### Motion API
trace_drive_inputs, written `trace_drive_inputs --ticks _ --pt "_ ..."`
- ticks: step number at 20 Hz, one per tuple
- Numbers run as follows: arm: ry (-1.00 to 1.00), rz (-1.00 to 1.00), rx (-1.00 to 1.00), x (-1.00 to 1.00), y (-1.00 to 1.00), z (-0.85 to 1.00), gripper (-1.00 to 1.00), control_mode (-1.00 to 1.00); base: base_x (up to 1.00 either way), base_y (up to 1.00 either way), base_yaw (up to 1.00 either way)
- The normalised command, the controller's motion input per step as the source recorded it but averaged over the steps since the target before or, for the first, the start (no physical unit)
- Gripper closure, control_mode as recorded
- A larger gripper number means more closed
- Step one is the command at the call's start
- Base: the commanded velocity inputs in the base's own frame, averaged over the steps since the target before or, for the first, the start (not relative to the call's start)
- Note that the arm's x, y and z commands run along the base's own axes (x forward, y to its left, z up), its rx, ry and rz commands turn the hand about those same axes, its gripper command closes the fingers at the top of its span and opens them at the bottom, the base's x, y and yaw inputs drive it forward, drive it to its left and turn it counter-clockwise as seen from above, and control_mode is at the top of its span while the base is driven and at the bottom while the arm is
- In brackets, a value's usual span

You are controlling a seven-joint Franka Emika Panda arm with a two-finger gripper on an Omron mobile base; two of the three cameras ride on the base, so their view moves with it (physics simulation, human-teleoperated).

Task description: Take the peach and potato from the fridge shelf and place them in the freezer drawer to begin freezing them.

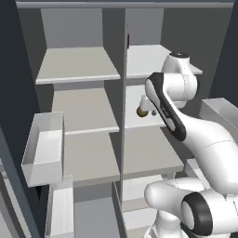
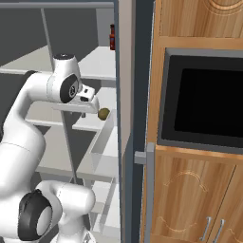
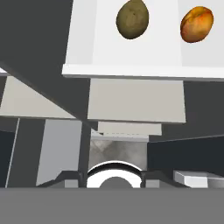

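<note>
Left base view: the potato (image 1: pixel 142 111) lies mid-frame on the fridge shelf (image 1: pixel 135 122), just beside the arm's wrist.

Right base view: the same lump sits right of the wrist, left of centre.

Hand view: potato upper centre, peach (image 3: pixel 197 24) upper right, apart. The pincer is open. Centre over the potato before descending, clear of the peach.
</note>
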Motion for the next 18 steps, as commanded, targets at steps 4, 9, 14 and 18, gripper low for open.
trace_drive_inputs --ticks 4,9,14,18 --pt "-0.01 0.0 -0.01 -0.19 0.08 -0.05 -1.0 -1.0 0.0 0.0 0.0" --pt "-0.13 -0.01 0.0 -0.61 -0.23 -0.4 -1.0 -1.0 0.0 0.0 0.0" --pt "0.01 -0.02 0.0 -0.24 -0.58 -0.32 -1.0 -1.0 0.0 0.0 0.0" --pt "0.02 0.0 -0.01 0.0 -0.38 -0.13 -1.0 -1.0 0.0 0.0 0.0"
